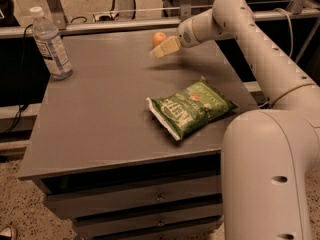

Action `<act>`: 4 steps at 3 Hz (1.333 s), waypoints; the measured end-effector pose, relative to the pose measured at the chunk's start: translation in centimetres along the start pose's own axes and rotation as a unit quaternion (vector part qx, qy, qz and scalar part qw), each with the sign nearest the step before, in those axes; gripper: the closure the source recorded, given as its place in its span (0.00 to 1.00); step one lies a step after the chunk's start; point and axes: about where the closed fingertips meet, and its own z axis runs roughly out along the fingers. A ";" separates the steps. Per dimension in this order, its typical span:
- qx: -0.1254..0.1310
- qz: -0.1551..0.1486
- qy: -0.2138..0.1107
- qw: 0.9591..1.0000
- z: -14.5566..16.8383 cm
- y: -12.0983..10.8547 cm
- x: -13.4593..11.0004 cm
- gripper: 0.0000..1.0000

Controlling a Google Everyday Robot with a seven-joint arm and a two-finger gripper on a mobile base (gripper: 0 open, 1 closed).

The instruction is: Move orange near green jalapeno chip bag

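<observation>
The orange (158, 38) is a small round fruit at the far middle of the grey table (100, 114). The green jalapeno chip bag (191, 108) lies flat near the table's front right, well apart from the orange. My gripper (162, 49) hangs above the table at the end of the white arm, just in front of and right beside the orange, partly overlapping it in view. I cannot tell whether it touches the orange.
A clear plastic water bottle (50, 44) stands at the table's far left corner. A rail and cables run behind the table. My white arm (260, 49) reaches across the right side, and my base (270, 184) stands at the front right.
</observation>
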 end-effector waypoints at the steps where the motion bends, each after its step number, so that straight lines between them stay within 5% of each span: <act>1: 0.016 0.016 -0.017 1.000 1.7 -1.3 -0.4 0.00; 4: 0.034 0.003 -0.027 0.999 3.7 -2.0 -1.6 0.62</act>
